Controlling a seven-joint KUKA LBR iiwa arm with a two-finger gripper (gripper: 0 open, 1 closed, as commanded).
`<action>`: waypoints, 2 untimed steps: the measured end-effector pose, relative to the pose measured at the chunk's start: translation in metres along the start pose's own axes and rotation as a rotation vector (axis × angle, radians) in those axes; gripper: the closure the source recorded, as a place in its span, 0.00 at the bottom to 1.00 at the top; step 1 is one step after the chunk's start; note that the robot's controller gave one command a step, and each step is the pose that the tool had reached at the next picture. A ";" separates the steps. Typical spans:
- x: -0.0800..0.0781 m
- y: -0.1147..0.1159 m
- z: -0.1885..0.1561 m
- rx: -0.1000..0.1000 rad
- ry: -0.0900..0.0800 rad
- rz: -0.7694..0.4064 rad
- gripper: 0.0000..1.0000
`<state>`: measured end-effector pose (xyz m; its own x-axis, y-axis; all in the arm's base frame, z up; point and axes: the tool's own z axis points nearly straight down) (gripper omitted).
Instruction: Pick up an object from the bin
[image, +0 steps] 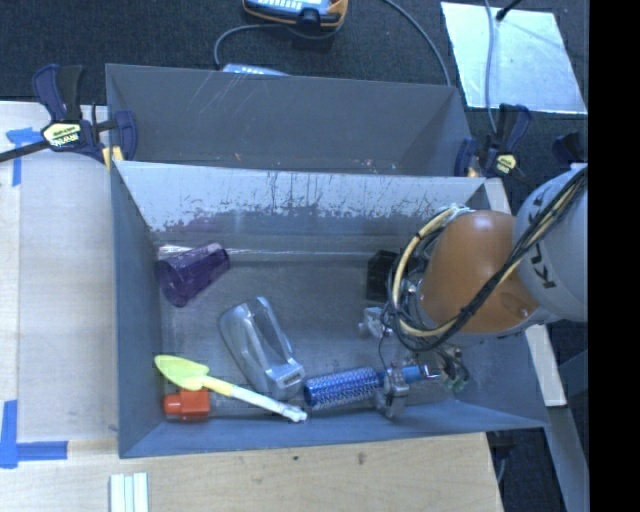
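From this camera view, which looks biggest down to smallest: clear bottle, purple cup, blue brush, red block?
1. clear bottle
2. purple cup
3. blue brush, close to the cup in size
4. red block

The orange cover (480, 275) and its cables (408, 262) hide most of the tool (395, 390); what shows of it, at the right end of the blue roller (340, 387), is too small to tell whether it touches that roller; a black thing (380, 272) left of the cover is partly hidden behind it, its kind unclear; the arm (560, 250) runs off at the right; a device (297, 10) is cut by the top edge.
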<state>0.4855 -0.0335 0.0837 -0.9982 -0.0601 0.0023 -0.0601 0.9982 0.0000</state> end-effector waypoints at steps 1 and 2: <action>0.002 0.034 0.014 0.002 -0.007 -0.015 1.00; 0.002 0.034 0.014 0.002 -0.007 -0.015 1.00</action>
<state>0.4817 0.0003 0.0695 -0.9972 -0.0752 -0.0049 -0.0752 0.9972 -0.0017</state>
